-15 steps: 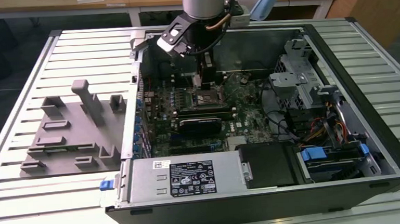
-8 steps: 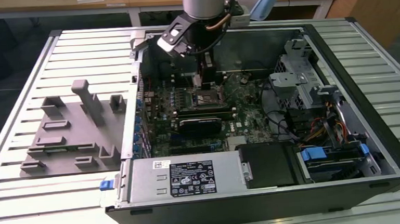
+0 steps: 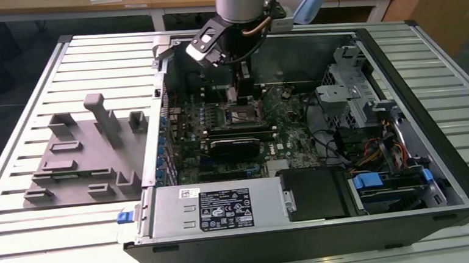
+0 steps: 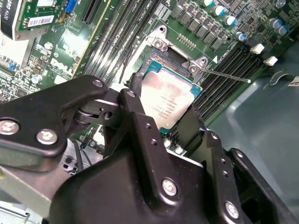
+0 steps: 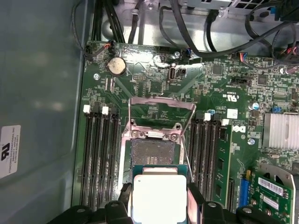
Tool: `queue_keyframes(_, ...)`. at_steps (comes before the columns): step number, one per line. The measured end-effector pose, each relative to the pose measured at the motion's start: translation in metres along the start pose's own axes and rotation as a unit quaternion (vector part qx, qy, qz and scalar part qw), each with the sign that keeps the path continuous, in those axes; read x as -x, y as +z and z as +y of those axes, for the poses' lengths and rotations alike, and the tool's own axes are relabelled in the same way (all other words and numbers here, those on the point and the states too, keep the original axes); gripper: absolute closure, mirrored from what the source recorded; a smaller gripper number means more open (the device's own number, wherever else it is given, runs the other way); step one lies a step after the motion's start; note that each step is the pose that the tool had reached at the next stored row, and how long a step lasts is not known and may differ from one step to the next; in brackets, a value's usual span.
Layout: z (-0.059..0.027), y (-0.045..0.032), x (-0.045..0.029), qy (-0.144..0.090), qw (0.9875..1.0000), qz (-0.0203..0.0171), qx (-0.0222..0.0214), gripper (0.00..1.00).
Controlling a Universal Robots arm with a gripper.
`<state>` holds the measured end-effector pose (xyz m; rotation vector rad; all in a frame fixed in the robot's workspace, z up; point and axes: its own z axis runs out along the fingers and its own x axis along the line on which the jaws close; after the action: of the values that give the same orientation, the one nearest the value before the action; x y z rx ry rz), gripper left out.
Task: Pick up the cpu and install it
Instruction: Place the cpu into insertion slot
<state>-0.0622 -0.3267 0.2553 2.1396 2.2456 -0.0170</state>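
Table [image 3: 19, 71]: a slatted metal top is seen under everything in the exterior view.
Computer case [image 3: 457, 173]: it is laid on its side on the table, with the open side up.
Grey holder [image 3: 81, 153]: it is set on the table at the exterior view's left of the case.
Circuit board [image 5: 154, 88]: it is mounted inside the case.
Socket [image 5: 152, 151]: it is shown open, with its metal bracket [image 5: 161, 105] raised.
Gripper [image 5: 159, 201]: its fingers are closed onto two opposite edges of the cpu.
Cpu [image 5: 159, 193]: it is held silver side up, just over the open socket; contact cannot be told.
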Motion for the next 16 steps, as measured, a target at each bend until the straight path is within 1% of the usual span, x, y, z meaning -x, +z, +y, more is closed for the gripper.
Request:
queue_keyframes(7, 0.0027, 0.0041, -0.0036, 0.0, 1.0, 0.0001, 0.0001, 0.45)
queue_keyframes(12, 0.0058, 0.0076, -0.0038, 0.0, 1.0, -0.0008, -0.0001, 0.45)
queue_keyframes(16, 0.0066, 0.0118, -0.0039, 0.002, 1.0, -0.0011, -0.0001, 0.45)
